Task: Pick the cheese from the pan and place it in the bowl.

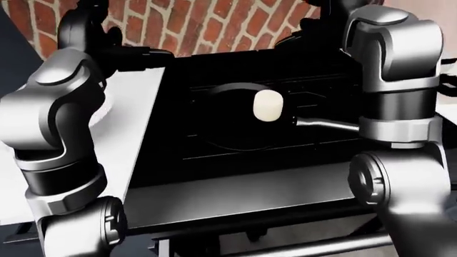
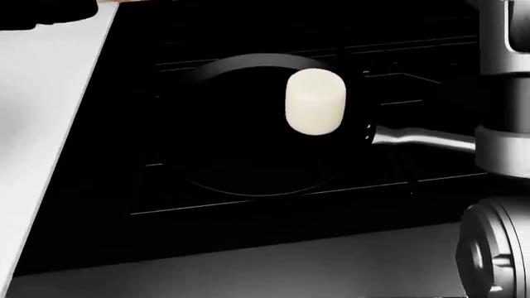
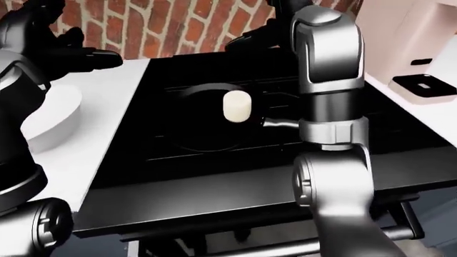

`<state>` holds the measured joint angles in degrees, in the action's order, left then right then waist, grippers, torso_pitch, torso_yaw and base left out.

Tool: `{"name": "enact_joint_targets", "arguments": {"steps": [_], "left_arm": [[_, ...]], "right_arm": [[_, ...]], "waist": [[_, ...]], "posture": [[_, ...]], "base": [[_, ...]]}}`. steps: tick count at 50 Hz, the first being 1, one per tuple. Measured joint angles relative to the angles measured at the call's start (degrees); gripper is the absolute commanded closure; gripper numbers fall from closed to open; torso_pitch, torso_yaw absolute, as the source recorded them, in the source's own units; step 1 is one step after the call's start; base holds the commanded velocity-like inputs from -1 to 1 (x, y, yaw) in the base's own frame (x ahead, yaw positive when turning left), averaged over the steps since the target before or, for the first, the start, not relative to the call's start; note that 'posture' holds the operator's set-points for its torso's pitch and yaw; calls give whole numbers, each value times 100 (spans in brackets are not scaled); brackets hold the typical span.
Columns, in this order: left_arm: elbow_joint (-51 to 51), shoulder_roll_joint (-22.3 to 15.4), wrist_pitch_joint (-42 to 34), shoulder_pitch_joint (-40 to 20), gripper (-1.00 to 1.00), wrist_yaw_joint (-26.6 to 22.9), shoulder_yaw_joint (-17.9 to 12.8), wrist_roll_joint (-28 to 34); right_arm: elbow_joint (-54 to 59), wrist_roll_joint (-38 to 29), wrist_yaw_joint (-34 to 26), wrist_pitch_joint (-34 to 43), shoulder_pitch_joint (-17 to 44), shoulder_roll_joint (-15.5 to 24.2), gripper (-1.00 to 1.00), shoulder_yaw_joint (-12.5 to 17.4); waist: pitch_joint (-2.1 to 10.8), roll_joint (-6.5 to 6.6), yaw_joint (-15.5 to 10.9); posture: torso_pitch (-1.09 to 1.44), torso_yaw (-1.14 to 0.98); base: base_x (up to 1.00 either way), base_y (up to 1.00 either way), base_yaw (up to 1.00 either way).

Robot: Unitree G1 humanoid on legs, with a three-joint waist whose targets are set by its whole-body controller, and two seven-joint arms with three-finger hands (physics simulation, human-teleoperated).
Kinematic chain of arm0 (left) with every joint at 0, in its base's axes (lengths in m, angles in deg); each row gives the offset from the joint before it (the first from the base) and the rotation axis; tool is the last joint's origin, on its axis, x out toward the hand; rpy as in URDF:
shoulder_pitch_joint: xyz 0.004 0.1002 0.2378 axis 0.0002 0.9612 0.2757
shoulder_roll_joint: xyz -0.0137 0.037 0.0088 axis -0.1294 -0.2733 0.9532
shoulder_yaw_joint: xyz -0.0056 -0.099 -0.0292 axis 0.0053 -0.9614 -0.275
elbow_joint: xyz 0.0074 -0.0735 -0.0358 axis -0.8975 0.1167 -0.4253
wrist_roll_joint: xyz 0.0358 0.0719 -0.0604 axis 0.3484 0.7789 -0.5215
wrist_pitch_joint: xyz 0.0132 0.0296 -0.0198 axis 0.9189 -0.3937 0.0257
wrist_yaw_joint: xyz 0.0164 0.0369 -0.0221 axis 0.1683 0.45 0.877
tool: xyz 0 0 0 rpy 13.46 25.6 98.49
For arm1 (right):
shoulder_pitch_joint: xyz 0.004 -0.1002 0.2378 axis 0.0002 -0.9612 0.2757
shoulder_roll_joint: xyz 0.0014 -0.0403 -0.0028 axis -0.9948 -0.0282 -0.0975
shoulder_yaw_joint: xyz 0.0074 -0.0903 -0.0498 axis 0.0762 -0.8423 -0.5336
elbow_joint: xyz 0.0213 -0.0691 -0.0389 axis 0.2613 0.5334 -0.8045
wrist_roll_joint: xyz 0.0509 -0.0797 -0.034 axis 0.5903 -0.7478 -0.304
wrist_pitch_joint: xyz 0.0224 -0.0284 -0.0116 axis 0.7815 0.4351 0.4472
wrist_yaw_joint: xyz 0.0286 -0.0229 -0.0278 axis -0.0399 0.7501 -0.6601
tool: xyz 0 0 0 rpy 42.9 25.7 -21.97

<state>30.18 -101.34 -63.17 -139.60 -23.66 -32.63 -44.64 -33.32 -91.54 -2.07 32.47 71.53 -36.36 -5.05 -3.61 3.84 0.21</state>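
The left hand (image 3: 53,45) hung above the white counter (image 3: 100,139), near the counter's far edge by the brick wall (image 3: 164,21). Its dark fingers (image 3: 100,59) were spread apart and reached toward the stove (image 3: 400,123); they held nothing and touched nothing. The right hand (image 3: 261,32) was raised near the stove's far edge, mostly hidden behind its own forearm (image 3: 328,69), so I could not tell whether its fingers were apart or together.

The cheese (image 2: 315,102), a pale rounded cylinder, lay in the black pan (image 2: 240,167), a little off the pan's centre on the side nearest the metal handle (image 2: 422,141). The pan sat on the stove's grates, nearer the stove's left edge than its right, and the handle pointed toward the stove's right edge.

The head view showed only the pan, the cheese, a strip of counter and parts of the right arm at its right border; neither hand was clear there. The right-eye view alone showed the white bowl (image 3: 50,115) well: it stood on the counter well left of the pan, under the left hand. How much it held could not be seen, as the left arm (image 1: 57,118) covered part of it. That view also showed a pale appliance (image 3: 414,48) beyond the stove's right edge.
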Motion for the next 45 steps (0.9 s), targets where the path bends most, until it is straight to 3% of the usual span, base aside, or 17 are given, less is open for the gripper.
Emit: {"name": "enact_joint_targets", "arguments": {"steps": [2,4,5,9,13,16,30,45], "left_arm": [[-3,-7,3,-67,-100,6,16,12],[-14,0,11,-92,-100,-6,43,6],[-25,23,15,-62,-100,-14,53,1],[112,46,-82,1,-100,-65,128,-37],[45,8,-41,-62,-100,-79,79,-34],[2,-17,4,-71,-100,-82,56,-31],[302,-282,151,-70,-100,-208,-24,42],[770,-568,498,-39,-100,-407,-160,194]], "right_arm": [[9,107,19,30,93,31,-100,92],[44,205,5,38,185,113,-100,110],[14,233,-31,-3,164,165,-100,64],[267,148,-207,-310,86,264,-100,-107],[668,14,-412,-1281,88,290,-100,-148],[930,-240,-673,-1562,272,360,-100,-277],[1491,-1432,-2113,-2202,915,306,-100,-416],[2047,-2357,-2845,-2681,1335,228,-100,-509]], "waist": [[-79,-147,17],[-111,-385,4],[-125,-424,-1],[-64,-323,21],[-38,-244,35],[-17,-211,51],[-46,-211,100],[-53,-187,85]], "posture": [[0,0],[0,0],[0,0],[0,0],[0,0],[0,0],[0,0],[0,0]], "base": [[0,0,0],[0,0,0],[0,0,0],[0,0,0],[0,0,0],[0,0,0],[0,0,0],[0,0,0]]}}
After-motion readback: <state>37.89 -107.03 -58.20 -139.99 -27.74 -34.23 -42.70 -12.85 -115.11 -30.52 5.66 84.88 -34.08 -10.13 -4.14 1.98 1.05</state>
